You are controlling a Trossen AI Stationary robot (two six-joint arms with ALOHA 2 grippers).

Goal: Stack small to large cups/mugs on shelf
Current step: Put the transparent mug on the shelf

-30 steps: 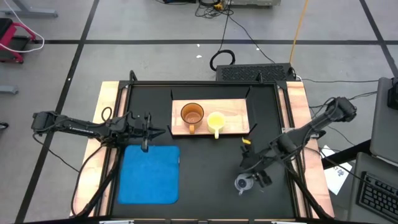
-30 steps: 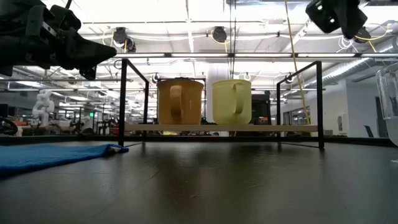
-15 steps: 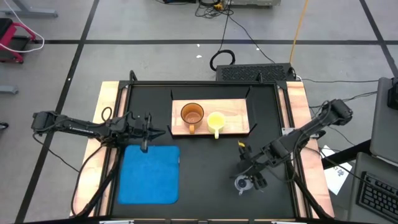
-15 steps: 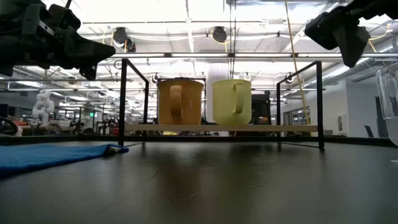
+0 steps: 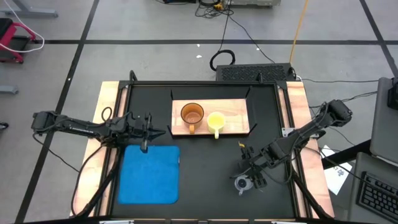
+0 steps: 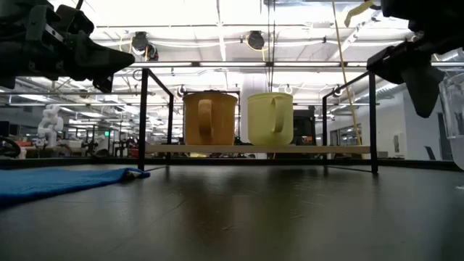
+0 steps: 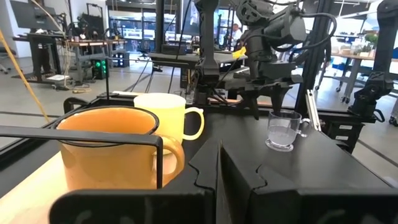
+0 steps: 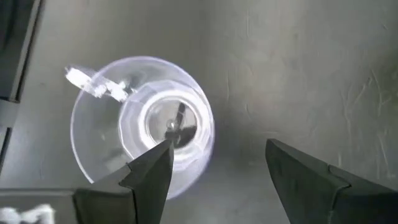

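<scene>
Two dark, slender robot arms

The left arm (image 5: 81, 129) and right arm (image 5: 308, 134) are black, thin-linked, with rounded joint housings; black cables loop beside the left one, and a small yellow tab (image 5: 241, 144) marks the right arm's wrist.

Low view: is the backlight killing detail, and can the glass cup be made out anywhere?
Low view: bright ceiling lights leave the arms as silhouettes, though the orange mug and yellow mug stay readable; the glass cup is cut off at the frame edge. Right wrist view: the cup shows clearly from above, with glare on its rim.
</scene>
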